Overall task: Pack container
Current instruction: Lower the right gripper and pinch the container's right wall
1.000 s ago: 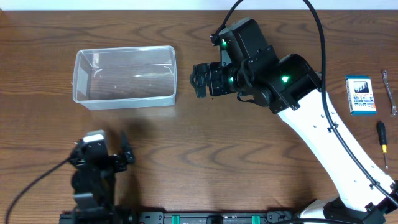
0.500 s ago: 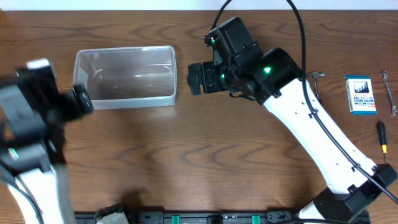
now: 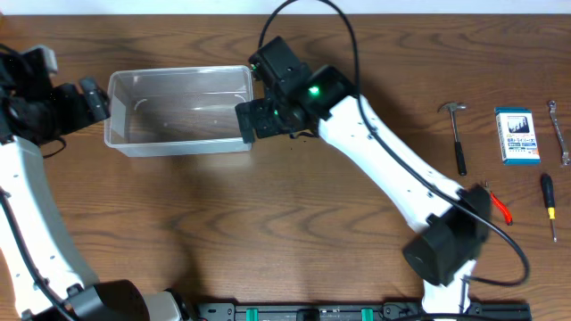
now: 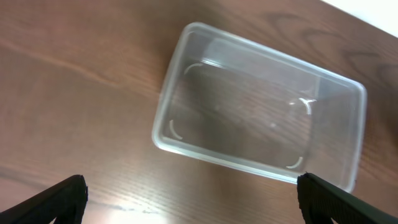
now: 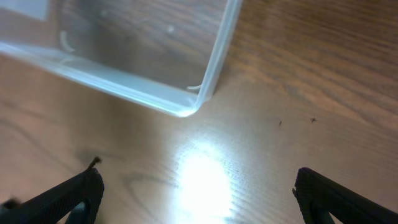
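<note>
The container is a clear, empty rectangular tub lying at the back left of the table. My left gripper hovers just off its left end, open, with nothing between the fingers. In the left wrist view the whole container lies ahead of the open left gripper. My right gripper hangs open at the tub's right end. The right wrist view shows one rounded corner of the container ahead of the open right gripper, with bare wood between its fingertips.
Hand tools lie at the far right: a hammer, a small blue-and-white box, a wrench, a screwdriver and red-handled pliers partly behind the right arm's base.
The left arm has swung up from the table's front edge to the tub's left end. The right arm has moved left to the tub's right end, uncovering the hammer.
</note>
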